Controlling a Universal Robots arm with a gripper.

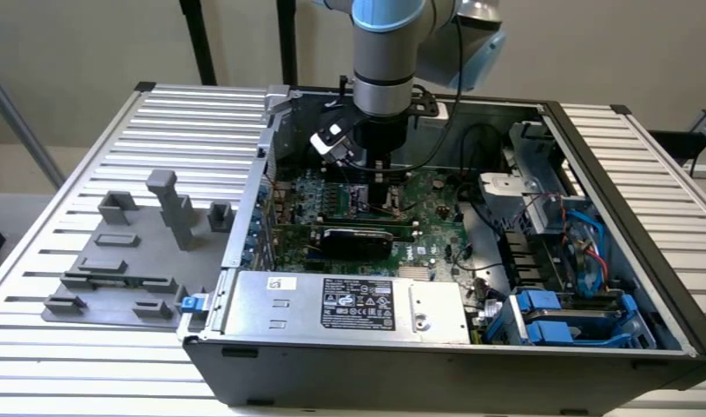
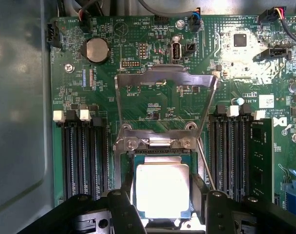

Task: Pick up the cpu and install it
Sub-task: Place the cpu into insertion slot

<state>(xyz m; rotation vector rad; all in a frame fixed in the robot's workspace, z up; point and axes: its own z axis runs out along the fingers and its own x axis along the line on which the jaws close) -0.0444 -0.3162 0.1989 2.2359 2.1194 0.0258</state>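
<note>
The cpu [image 2: 162, 189], a small square chip with a silvery top and a thin pale rim, sits between my two black fingers [image 2: 122, 207] just over the socket. My gripper [image 2: 162, 207] is shut on the cpu, one finger against each side. The socket's metal load plate [image 2: 165, 80] is hinged up and open beyond it. In the exterior view my gripper [image 1: 373, 181] reaches straight down into the open computer case [image 1: 445, 369], close above the green motherboard [image 1: 365, 204].
Black memory slots [image 2: 84, 156] flank the socket on both sides, and a thin metal lever [image 2: 208, 163] stands beside it. A silver box with a black label [image 1: 341, 304] fills the case's front. Grey fixtures [image 1: 133, 252] lie on the table at the exterior view's left.
</note>
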